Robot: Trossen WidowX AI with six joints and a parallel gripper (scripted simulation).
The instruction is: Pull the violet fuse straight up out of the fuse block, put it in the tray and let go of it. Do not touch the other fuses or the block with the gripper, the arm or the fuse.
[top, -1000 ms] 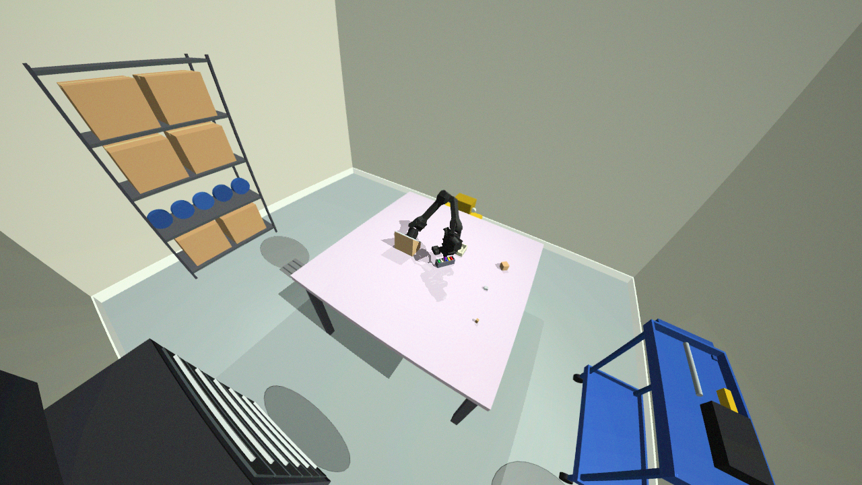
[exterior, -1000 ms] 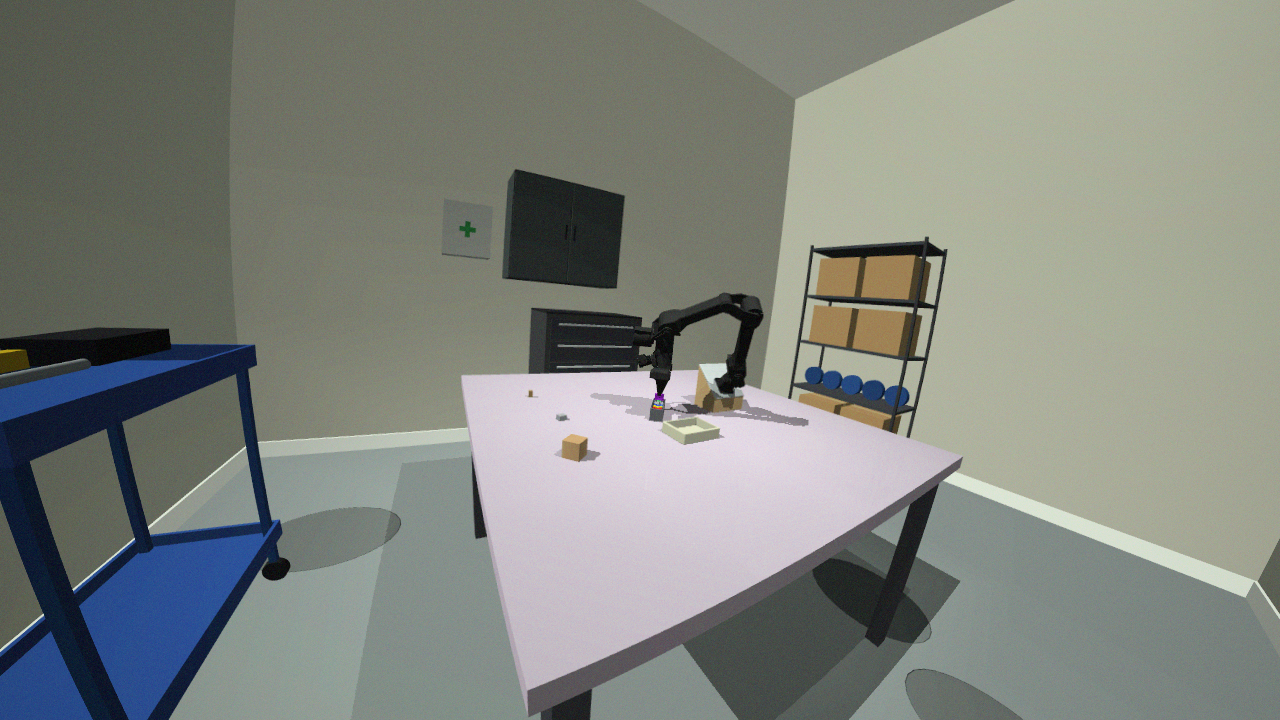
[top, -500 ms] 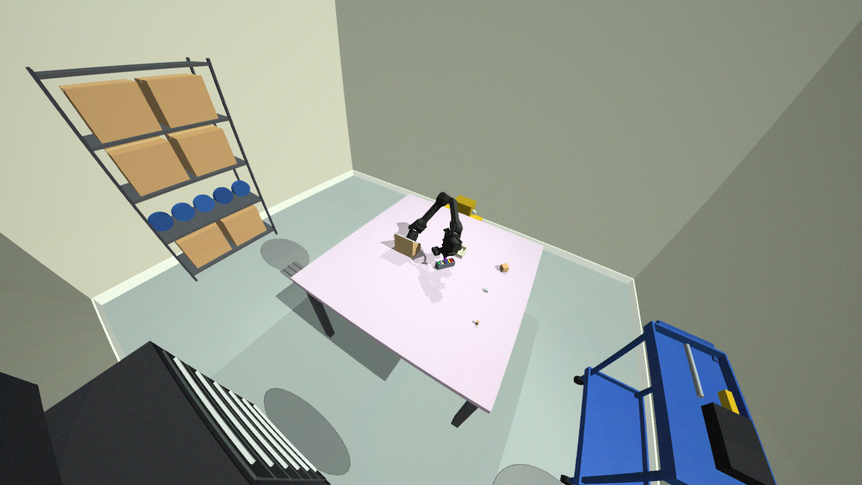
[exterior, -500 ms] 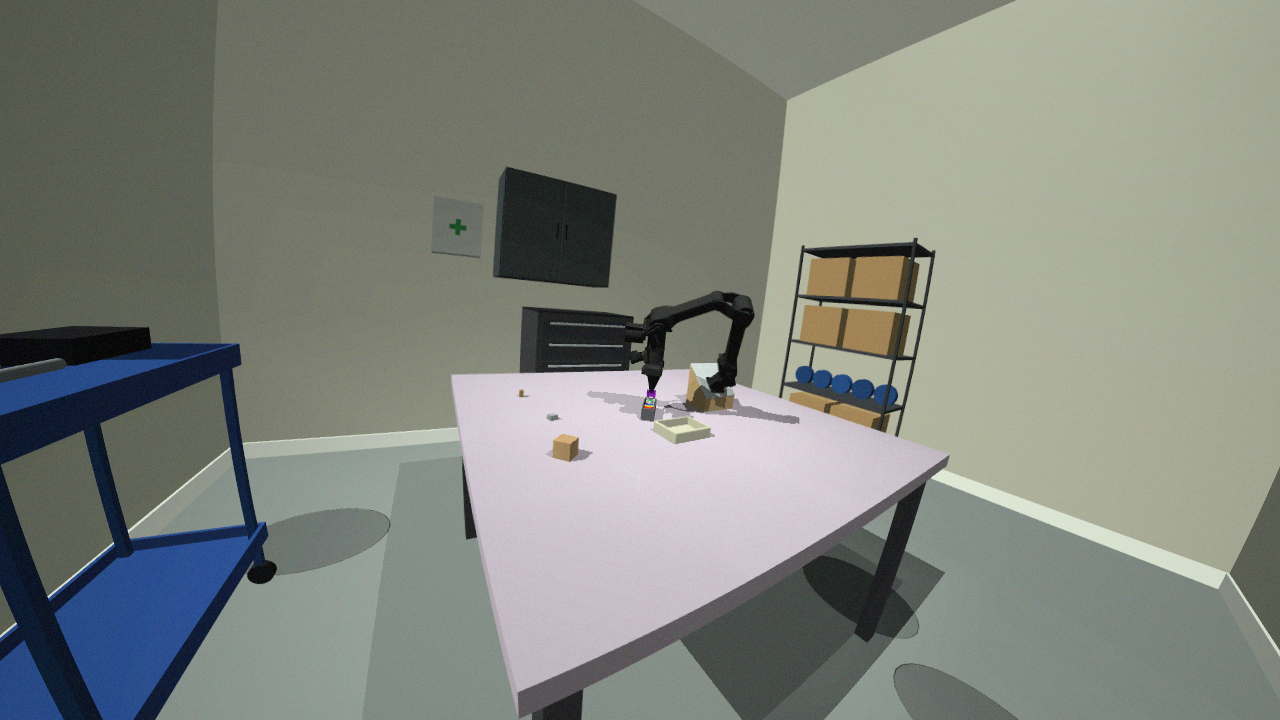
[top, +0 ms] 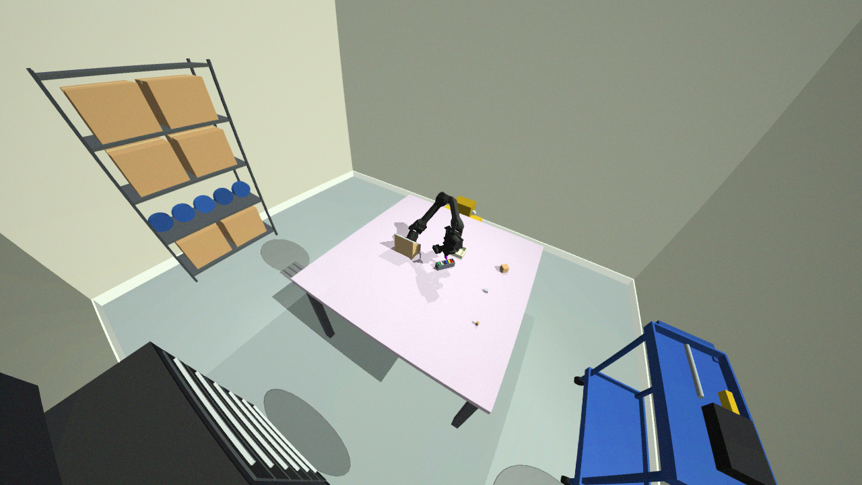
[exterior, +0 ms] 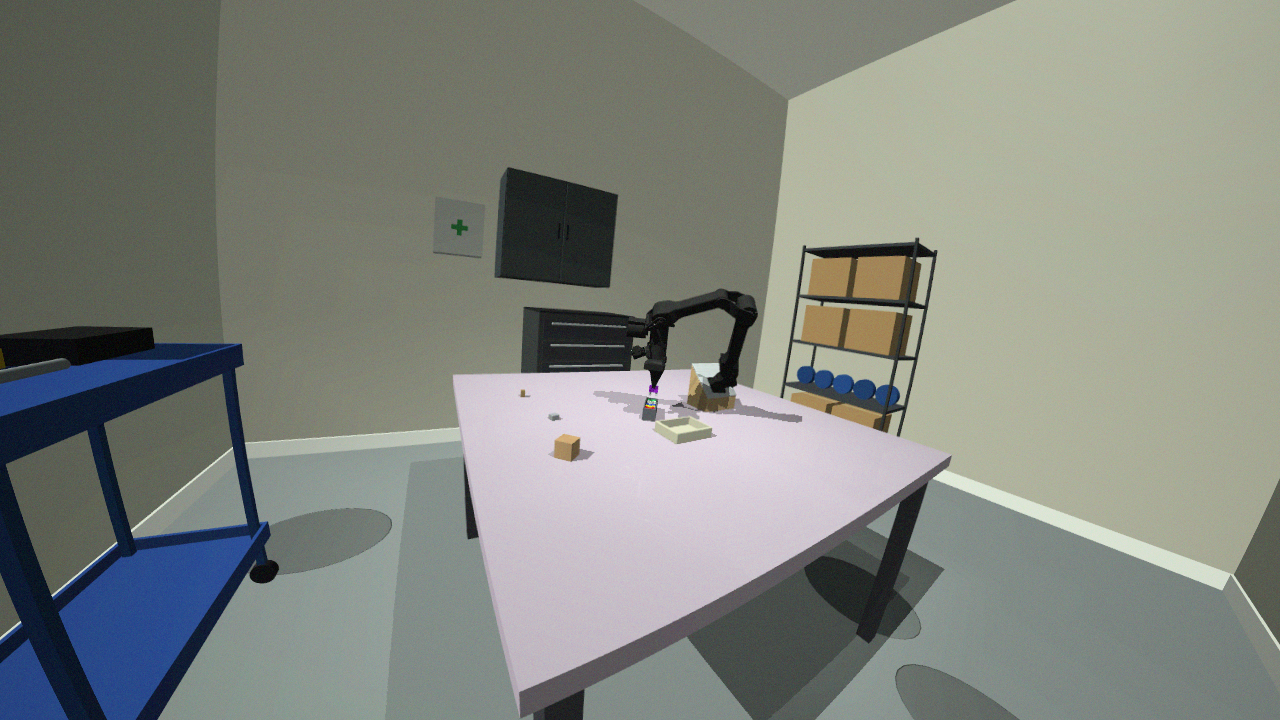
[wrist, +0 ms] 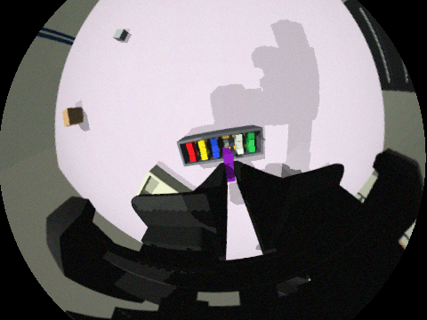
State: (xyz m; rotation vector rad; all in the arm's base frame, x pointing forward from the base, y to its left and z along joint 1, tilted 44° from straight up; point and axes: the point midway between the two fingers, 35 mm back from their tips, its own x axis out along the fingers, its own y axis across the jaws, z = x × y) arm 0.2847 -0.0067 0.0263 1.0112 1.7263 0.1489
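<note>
My gripper is shut on the violet fuse and holds it above the fuse block. The fuse block is a grey box on the table. In the wrist view it holds a red fuse, a yellow fuse, a blue fuse, a white fuse and a green fuse, with an empty slot between blue and white. The cream tray stands beside the block, partly hidden by a finger in the wrist view.
An orange-brown cube, a small grey piece and a tiny brown piece lie on the pink table. A cardboard box stands by the arm's base.
</note>
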